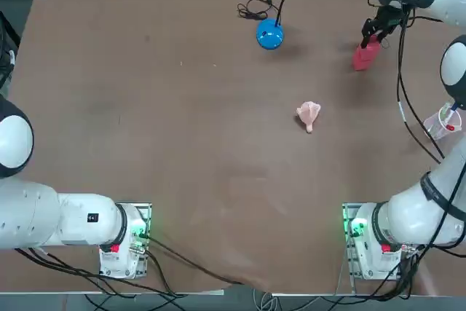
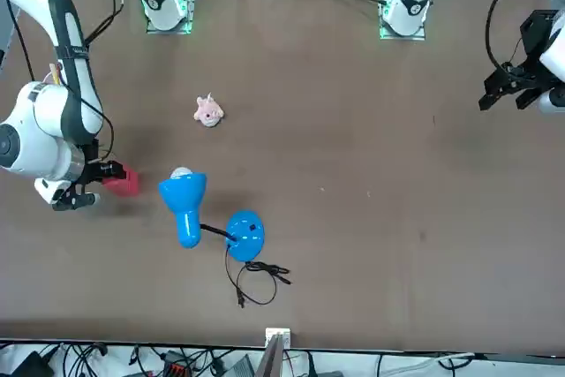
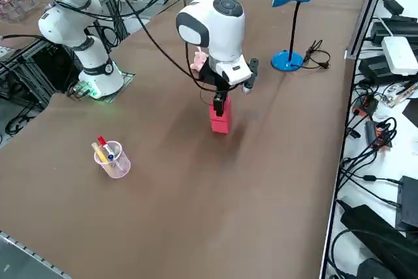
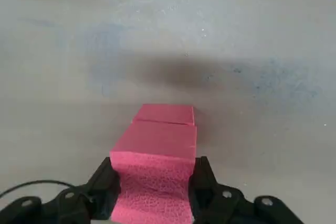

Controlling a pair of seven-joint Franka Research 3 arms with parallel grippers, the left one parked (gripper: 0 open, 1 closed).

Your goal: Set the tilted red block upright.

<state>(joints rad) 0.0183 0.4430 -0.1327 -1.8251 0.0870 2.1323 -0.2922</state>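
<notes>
Right hand (image 4: 155, 195) clamped on red block (image 4: 157, 142); best to keep grip firm, level block over tabletop (image 4: 262, 145), lower base flat before releasing

Even light, soft shadows on the tabletop (image 1: 196, 129) (wrist view hazy).

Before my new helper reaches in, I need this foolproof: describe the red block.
On the brown table, go to the working right arm's gripper. The red block is clamped between its fingers: plain, flat-sided, unlike the lumpy pale pink toy.
</notes>
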